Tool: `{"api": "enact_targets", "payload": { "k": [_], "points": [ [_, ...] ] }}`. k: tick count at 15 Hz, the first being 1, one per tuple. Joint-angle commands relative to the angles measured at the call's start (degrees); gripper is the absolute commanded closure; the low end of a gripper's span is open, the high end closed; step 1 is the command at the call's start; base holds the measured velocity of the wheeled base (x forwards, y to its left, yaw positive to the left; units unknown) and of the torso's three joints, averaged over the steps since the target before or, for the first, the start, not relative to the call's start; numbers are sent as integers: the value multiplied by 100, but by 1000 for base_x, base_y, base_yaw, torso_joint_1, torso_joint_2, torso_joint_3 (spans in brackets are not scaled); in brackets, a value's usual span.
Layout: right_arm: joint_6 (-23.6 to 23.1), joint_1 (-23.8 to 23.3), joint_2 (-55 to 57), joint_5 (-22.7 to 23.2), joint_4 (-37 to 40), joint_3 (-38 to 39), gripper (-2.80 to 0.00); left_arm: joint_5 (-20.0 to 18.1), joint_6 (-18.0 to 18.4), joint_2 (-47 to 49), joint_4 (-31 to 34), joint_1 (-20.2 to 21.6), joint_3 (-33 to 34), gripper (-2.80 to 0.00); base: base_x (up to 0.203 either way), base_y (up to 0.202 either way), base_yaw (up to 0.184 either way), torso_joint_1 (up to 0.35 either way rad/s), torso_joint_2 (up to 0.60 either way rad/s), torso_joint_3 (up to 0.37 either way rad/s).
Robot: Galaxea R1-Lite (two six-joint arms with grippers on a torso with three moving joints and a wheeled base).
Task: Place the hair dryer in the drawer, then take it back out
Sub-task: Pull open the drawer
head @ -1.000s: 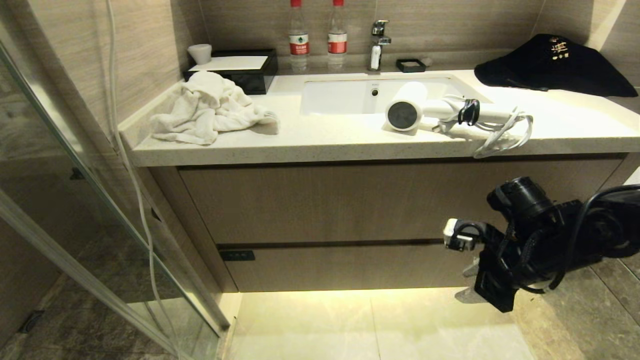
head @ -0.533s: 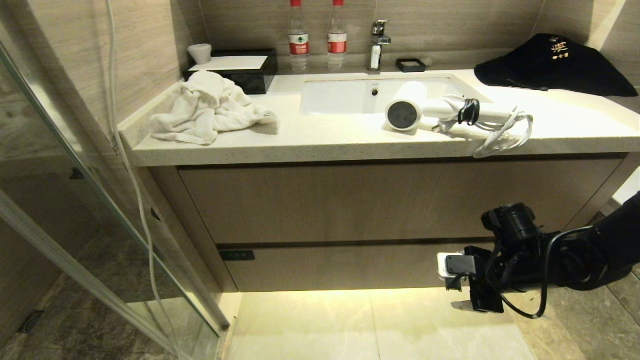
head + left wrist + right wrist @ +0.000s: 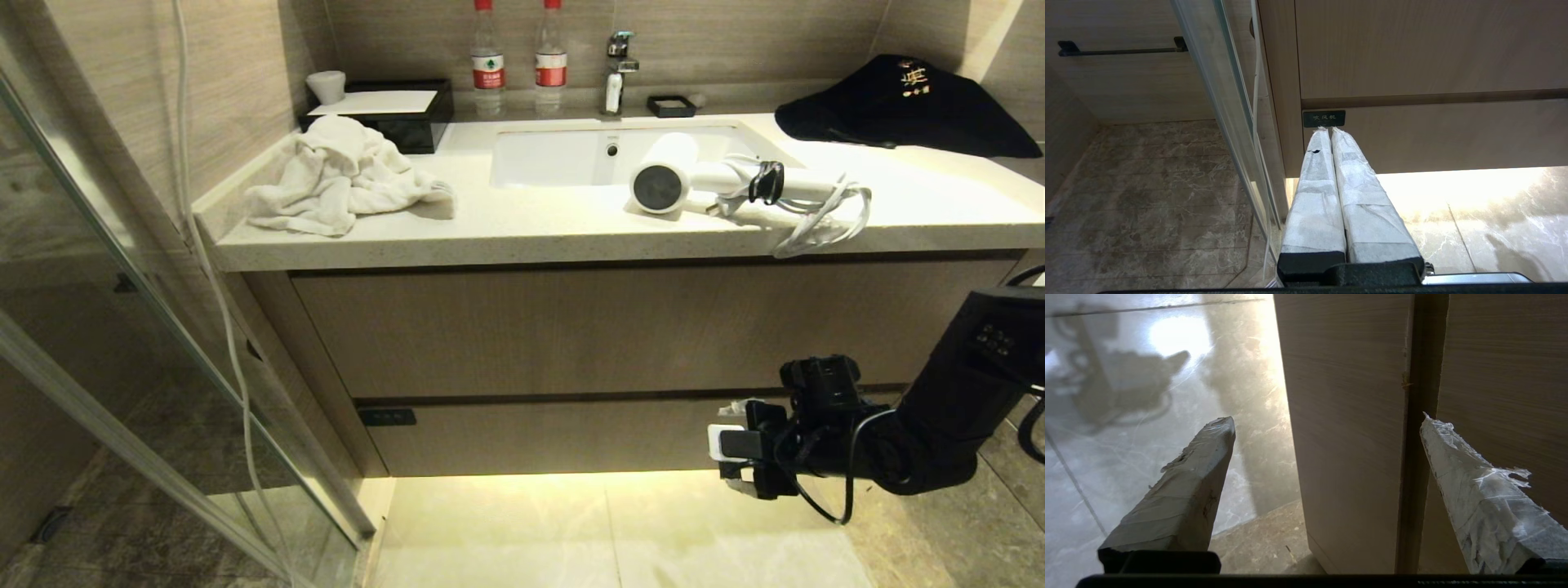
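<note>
My right gripper is low, in front of the drawer toward its right end, fingers spread wide w/ nothing btwn them; in the right wrist view one taped finger sits over the floor and the other over the wood fronts, w/ the drawer face and the dark gap above it lying btwn the two tips. Can't tell if either tip touches the wood. Drawer is shut, front flush w/ the cabinet, small black label at its left end. The taller wood front sits right above it. My left gripper is parked low, outside the head view, taped fingers pressed together and empty, tips pointing at that label in the left wrist view. The hair dryer lies on its side on the countertop by the front right corner of the sink, dark round end facing out, handle running right, cord bundled w/ a black strap and one loop hanging past the counter edge. Also on the counter: a crumpled white towel at left, black tray behind it, two water bottles by the wall, a black cloth at far right. Glass panel stands at left.
</note>
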Motion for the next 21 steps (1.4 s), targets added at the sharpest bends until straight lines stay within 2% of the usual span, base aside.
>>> {"api": "enact_targets", "payload": {
  "k": [1,7,10,14,21],
  "points": [
    [-23,-8,391,8,-251,-27,-280,0,-1,9,-3,0,9,0,0,0,0,0,0,0],
    [269,79,977,63,-1096,-86,-280,0,-1,9,-3,0,9,0,0,0,0,0,0,0],
    [569,111,1377,363,-1902,-117,-280,0,-1,2,-3,0,9,0,0,0,0,0,0,0],
    [720,112,1598,655,-2036,-194,-280,0,-1,9,-3,0,9,0,0,0,0,0,0,0],
    [824,112,1809,689,-2240,-786,-280,0,-1,9,-3,0,9,0,0,0,0,0,0,0]
  ]
}}
